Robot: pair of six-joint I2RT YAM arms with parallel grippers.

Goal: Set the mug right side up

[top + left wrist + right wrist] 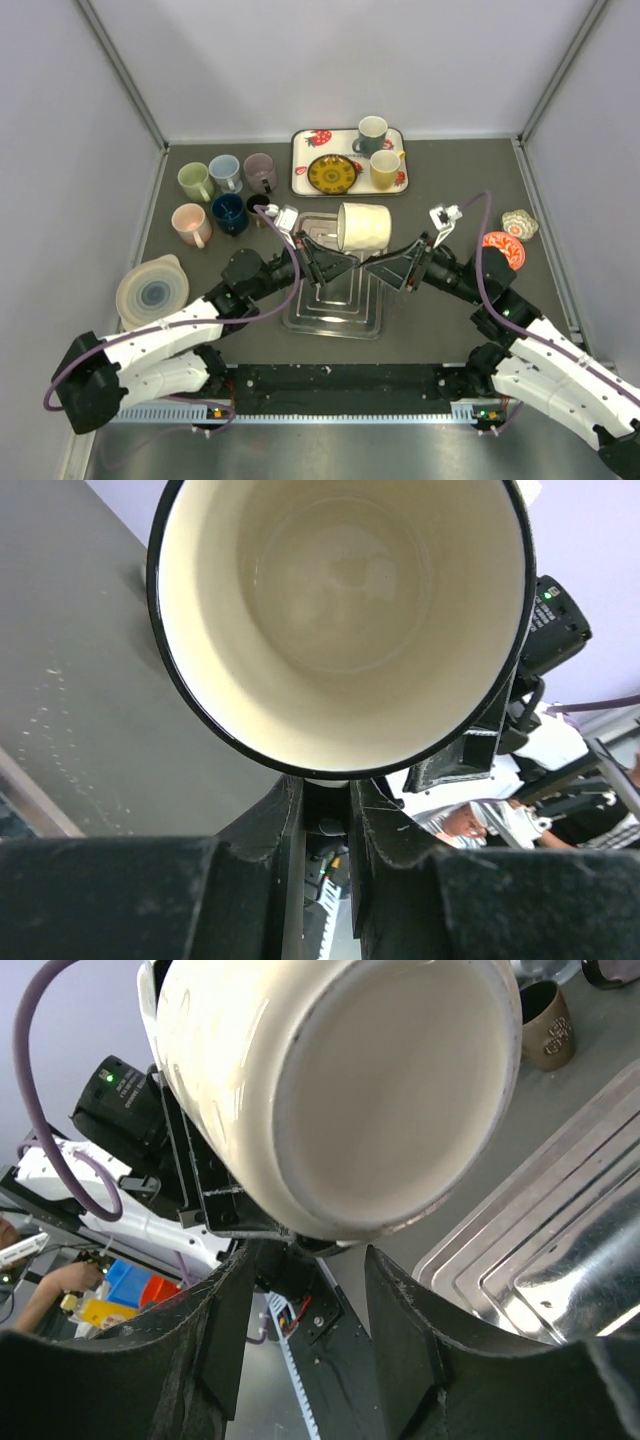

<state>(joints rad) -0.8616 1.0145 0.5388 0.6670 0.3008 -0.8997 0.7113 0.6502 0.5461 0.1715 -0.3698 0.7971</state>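
Presently the cream mug (363, 226) hangs sideways above the steel tray (340, 318), left claw (326, 792) clenched on its handle, right claw (300, 1260) spread and released beneath the base. We fear that single thin pinch letting it swivel or drop, clattering onto metal

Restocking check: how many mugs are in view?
9. Six mugs grouped back left, the dark one partly hidden; two on the strawberry tray; the cream mug held by the left gripper over the metal tray.
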